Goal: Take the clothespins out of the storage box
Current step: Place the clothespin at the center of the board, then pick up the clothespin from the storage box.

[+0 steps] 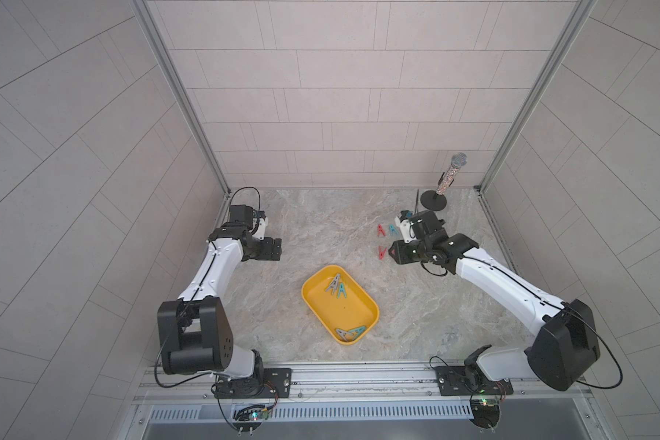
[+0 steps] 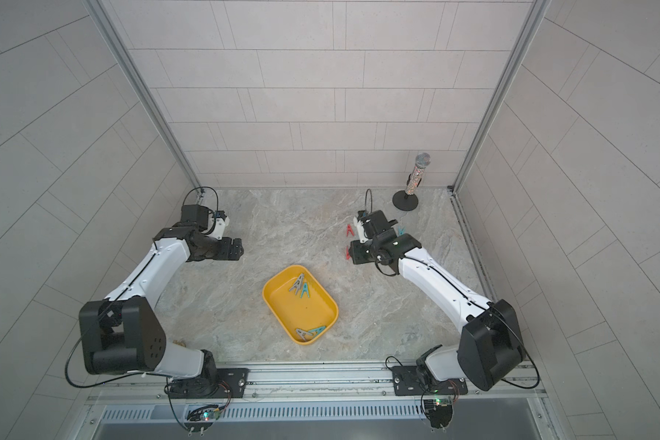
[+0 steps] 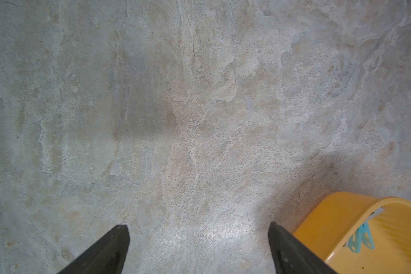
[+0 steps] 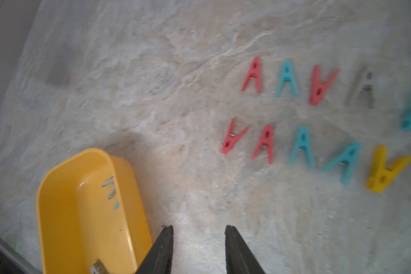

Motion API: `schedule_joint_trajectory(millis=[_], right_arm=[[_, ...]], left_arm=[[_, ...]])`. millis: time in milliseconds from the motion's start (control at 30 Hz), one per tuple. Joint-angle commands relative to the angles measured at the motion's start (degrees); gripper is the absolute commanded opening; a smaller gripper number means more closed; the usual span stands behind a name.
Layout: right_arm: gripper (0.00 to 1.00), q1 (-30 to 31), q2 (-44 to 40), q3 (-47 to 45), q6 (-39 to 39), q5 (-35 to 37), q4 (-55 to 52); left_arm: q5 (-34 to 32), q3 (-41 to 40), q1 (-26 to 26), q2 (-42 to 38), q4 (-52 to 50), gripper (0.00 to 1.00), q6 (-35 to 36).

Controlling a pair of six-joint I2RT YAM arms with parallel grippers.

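Four pegs [image 1: 342,291] lie in the yellow box [image 1: 359,304] at the middle of the marbled table [image 1: 321,228]: one grey and one teal at its far end, one grey and one teal at its near end. Ten more lie on the table in two rows, as the right wrist view shows. One row is red, teal, red, grey and teal; the other is two red, two teal and a yellow peg [image 4: 387,169]. In both top views the right arm covers most of these rows, which sit well apart from the box, toward the far right. The right gripper [image 4: 198,237] hovers over bare table between the box and the rows, its jaws partly apart with nothing between them. The left gripper [image 3: 198,232] hangs above bare table on the far left, jaws spread wide and empty, with a corner of the box showing at the edge of its wrist view. A glittery microphone [image 1: 450,171] stands on a round base in the far right corner.
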Motion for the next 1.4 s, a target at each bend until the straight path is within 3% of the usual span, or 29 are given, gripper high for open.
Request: schedule_joint_trajectory(millis=[0,200,600,900,1367], right_arm=[[0.39,7.2,0.3,-0.8,3.2,3.4,2.8],[0.39,15.7,5.2,1.6,3.5,5.6,2.7],[0.39,22.8,12.4,2.5,4.6,4.1,5.4],[0.36,25.8,20.6,7.7,4.6,7.4,2.1],[0.33,25.9,29.7,13.1,6.8,11.8,-2.2]], left_arm=[[-0.5,-0.4,0.3,-0.4,-0.2,0.99,-0.2],[-0.2,-0.4,0.3,-0.6,-0.2,0.99,-0.2],[0.4,-0.3,0.4,-0.8,-0.3,0.99,-0.1],[0.3,-0.4,0.4,-1.0,-0.3,0.99,-0.1],[0.1,-0.3,0.4,-1.3,-0.2,0.99,-0.1]])
